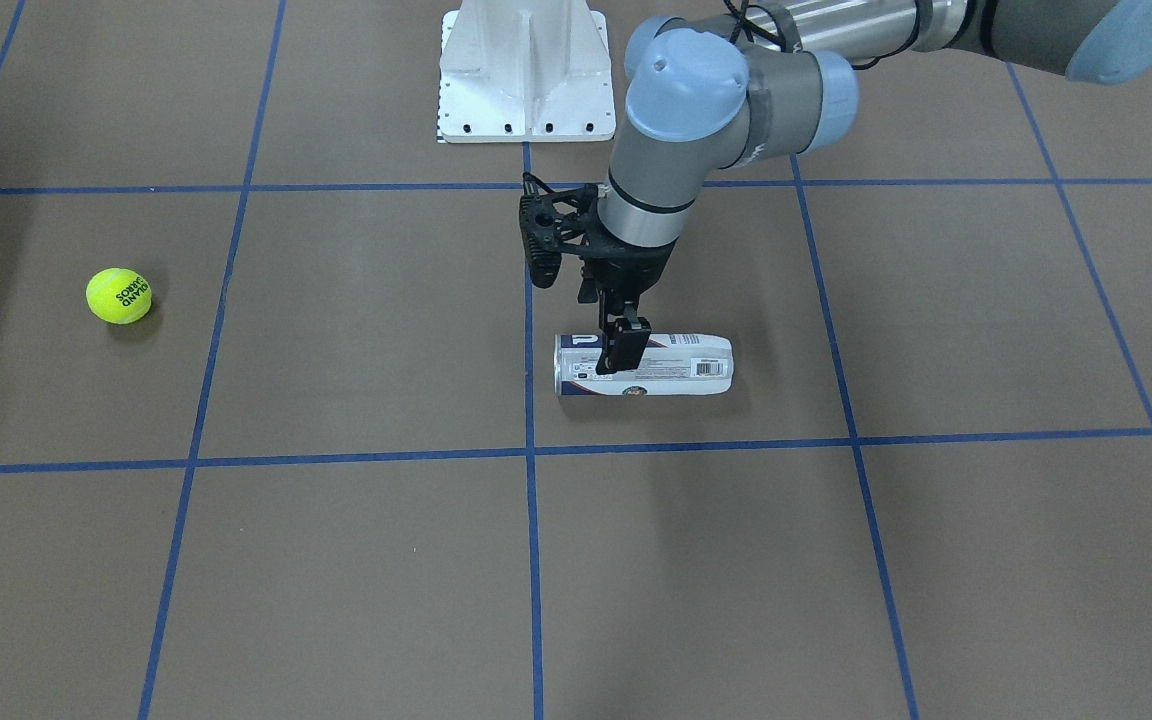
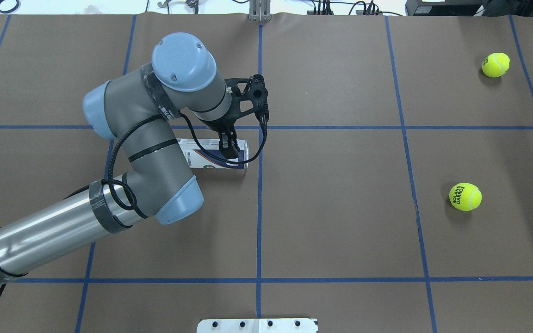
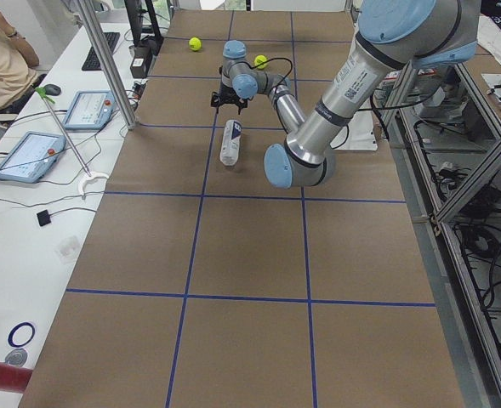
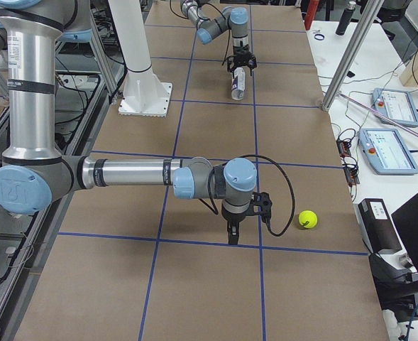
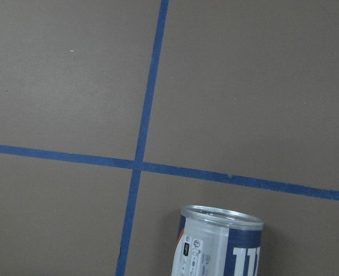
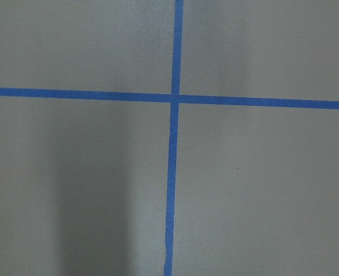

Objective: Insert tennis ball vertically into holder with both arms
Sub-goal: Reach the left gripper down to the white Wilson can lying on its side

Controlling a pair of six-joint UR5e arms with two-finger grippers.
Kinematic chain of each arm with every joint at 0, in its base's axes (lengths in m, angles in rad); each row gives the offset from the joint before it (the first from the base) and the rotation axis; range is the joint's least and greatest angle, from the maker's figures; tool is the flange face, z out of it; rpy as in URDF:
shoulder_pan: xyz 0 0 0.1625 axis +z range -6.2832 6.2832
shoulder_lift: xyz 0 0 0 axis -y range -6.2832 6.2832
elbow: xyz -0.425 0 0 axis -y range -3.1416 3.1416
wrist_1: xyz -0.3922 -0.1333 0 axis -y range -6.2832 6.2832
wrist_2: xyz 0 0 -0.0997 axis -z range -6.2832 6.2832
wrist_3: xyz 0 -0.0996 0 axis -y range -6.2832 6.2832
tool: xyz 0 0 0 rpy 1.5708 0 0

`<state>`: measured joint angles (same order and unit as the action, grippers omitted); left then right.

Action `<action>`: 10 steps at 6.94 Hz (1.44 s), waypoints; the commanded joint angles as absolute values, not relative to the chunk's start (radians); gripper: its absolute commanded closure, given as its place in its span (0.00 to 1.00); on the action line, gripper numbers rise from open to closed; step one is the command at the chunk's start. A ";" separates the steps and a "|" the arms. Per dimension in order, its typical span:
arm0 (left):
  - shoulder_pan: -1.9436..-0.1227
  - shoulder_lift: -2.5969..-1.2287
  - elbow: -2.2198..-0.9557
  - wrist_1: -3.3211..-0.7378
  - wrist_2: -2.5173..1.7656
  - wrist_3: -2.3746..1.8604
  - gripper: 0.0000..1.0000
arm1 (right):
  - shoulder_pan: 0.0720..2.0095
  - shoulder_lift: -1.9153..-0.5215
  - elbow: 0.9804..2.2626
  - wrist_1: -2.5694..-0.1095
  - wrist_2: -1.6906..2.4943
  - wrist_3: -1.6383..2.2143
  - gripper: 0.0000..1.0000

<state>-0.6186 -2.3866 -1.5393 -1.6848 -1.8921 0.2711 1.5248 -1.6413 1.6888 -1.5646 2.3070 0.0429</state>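
1. Front-facing cam: tennis-ball can point(image 1: 686, 368) lies on its side on the worktop point(image 1: 356, 560). The left tool point(image 1: 616, 345) hangs right over its mouth end, fingers spread. The tennis ball point(image 1: 119, 295) is way off at the can's 9 o'clock.
2. Overhead: a second tennis ball point(image 2: 495, 64) sits around 2 o'clock from the can, well apart.
3. Right-side cam: right tool point(image 4: 231, 238) points down, tennis ball near at its 3 o'clock. Spread or pressed together? Can't tell.
4. Left wrist cam: can's metal rim pokes in at 6 o'clock.

The white holder point(image 1: 681, 366) lies on its side, well apart from the neon yellow-green tennis ball point(image 1: 119, 295)
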 commanded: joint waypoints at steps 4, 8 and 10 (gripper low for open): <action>-0.565 -2.396 -1.467 -1.701 -1.844 0.318 0.01 | 1.525 -1.640 1.687 -1.565 2.307 0.043 0.00; -0.548 -2.411 -1.355 -1.821 -1.815 0.313 0.01 | 1.525 -1.640 1.687 -1.565 2.306 0.043 0.00; -0.534 -2.413 -1.347 -1.821 -1.813 0.311 0.01 | 1.525 -1.640 1.686 -1.565 2.306 0.043 0.00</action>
<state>-0.5434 -2.4111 -1.3549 -1.8162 -1.8153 0.3127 1.5248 -1.6398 1.6871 -1.5646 2.3058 0.0429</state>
